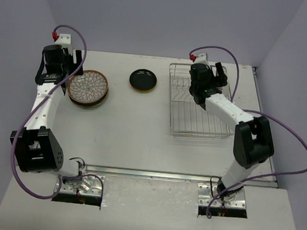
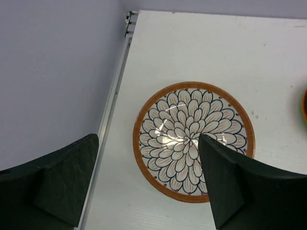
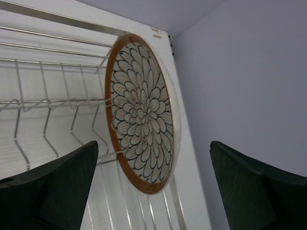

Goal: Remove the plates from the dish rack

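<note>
Nearly done: one flowered plate (image 3: 141, 112) left.
It stands in the dish rack (image 1: 196, 121) just ahead of the wide right pincer (image 3: 153, 160); the wide left pincer (image 2: 148, 163) hovers over the unloaded stack (image 1: 87, 87).

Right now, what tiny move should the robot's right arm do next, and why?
Probably ease the right tool forward until it straddles the rim of the flower plate. That plate stands upright in the dish rack, and the tool is open and empty, with the plate right ahead of it.
</note>
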Controlling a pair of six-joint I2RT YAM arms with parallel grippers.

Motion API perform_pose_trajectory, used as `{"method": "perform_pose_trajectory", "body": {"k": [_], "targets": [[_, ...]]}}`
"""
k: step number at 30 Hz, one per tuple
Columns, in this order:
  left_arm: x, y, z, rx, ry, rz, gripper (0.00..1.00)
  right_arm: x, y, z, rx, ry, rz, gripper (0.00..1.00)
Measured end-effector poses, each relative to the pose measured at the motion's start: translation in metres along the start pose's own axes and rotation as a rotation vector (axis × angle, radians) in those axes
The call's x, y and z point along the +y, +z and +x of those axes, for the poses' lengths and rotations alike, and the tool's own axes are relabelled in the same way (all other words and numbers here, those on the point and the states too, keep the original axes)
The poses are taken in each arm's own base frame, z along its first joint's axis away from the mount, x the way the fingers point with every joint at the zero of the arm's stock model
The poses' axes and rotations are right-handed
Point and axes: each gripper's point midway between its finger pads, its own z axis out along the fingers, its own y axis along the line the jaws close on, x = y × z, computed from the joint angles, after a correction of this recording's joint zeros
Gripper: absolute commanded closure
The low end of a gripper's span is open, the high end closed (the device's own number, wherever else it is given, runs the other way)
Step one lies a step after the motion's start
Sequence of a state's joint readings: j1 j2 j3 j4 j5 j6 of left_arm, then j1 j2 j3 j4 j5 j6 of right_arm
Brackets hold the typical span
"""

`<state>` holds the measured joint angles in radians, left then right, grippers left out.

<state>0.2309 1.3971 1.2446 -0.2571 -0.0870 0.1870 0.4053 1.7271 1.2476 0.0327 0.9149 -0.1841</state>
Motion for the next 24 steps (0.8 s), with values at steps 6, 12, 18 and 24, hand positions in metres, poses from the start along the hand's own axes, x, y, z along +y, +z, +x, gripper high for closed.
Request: {"method": "perform_pose_trajectory", "body": {"k": [6, 12, 18, 24], "targets": [[-0.005, 0.002, 0.014, 0.04, 0.011, 0.0, 0.17, -0.01, 0.014, -0.006, -0.043, -0.067, 0.099, 0.07], [-0.013, 0.006, 0.019, 0.056, 0.019, 0.015, 0.17, -0.009, 0.035, 0.002, -0.02, -0.107, 0.151, 0.26], [-0.015, 0.01, 0.026, 0.078, 0.019, 0.019, 0.16, -0.002, 0.047, 0.02, 0.023, -0.158, 0.158, 0.62], [-0.015, 0.011, 0.026, 0.079, 0.019, 0.02, 0.16, -0.014, 0.045, 0.017, 0.028, -0.139, 0.202, 0.93]]}}
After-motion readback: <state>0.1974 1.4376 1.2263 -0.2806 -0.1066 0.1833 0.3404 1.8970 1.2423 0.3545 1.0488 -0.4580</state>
